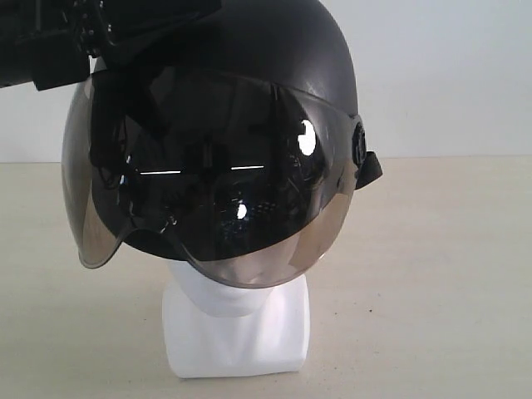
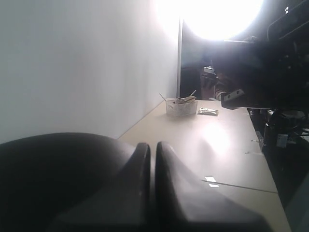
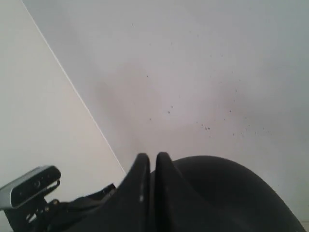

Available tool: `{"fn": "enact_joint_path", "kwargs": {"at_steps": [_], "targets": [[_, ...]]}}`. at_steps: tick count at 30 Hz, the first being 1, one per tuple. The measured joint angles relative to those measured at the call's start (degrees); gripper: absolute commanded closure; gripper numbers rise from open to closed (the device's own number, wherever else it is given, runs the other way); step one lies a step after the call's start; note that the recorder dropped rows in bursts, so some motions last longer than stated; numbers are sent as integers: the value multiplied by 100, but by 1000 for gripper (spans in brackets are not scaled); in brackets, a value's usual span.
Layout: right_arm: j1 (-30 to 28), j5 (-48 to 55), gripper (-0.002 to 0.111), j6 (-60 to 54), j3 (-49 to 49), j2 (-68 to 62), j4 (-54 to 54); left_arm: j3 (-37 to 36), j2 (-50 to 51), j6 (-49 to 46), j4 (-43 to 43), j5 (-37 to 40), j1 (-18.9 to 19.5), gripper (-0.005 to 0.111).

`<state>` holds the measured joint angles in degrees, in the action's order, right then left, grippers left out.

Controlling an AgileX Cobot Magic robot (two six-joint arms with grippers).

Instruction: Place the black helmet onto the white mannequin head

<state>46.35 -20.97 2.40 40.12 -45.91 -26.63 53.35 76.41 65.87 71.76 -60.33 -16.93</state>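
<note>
At centre of the exterior view, black helmet (image 1: 249,50) sits over white mannequin head (image 1: 237,332). Only the chin, neck and blocky base show below the rim. Helmet is tilted, its right side lower in that view. Smoky visor (image 1: 233,199) is down, covering the face. Side pivot knob (image 1: 359,145) is visible at the right edge. Base stands on beige table (image 1: 432,291).

Left gripper (image 2: 153,147): jaws nearly together, only a thin slit between them. Helmet dome lies just beside it. Cannot tell whether anything is pinched. In the exterior view this arm touches the helmet's upper left.

Right gripper (image 3: 149,157): jaws likewise drawn close, beside the dome. Cannot tell whether it holds anything. Grey camera unit (image 3: 34,182) is nearby.

Far end of the table, left wrist view: white basket (image 2: 182,107) and flat packet (image 2: 208,111). Print on the packet is too small to read.
</note>
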Motion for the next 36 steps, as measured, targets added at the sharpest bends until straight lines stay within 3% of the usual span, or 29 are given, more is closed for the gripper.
{"fn": "enact_joint_path", "kwargs": {"at_steps": [12, 18, 36], "targets": [[0, 1444, 108, -818, 291, 0, 0, 0, -16, 11, -61, -11, 0, 102], [0, 2526, 108, -1217, 858, 0, 37, -21, -51, 21, -97, 1, 0, 102], [0, 4312, 108, -1521, 2205, -595, 125, -33, -51, -107, -485, 166, 0, 102]]}}
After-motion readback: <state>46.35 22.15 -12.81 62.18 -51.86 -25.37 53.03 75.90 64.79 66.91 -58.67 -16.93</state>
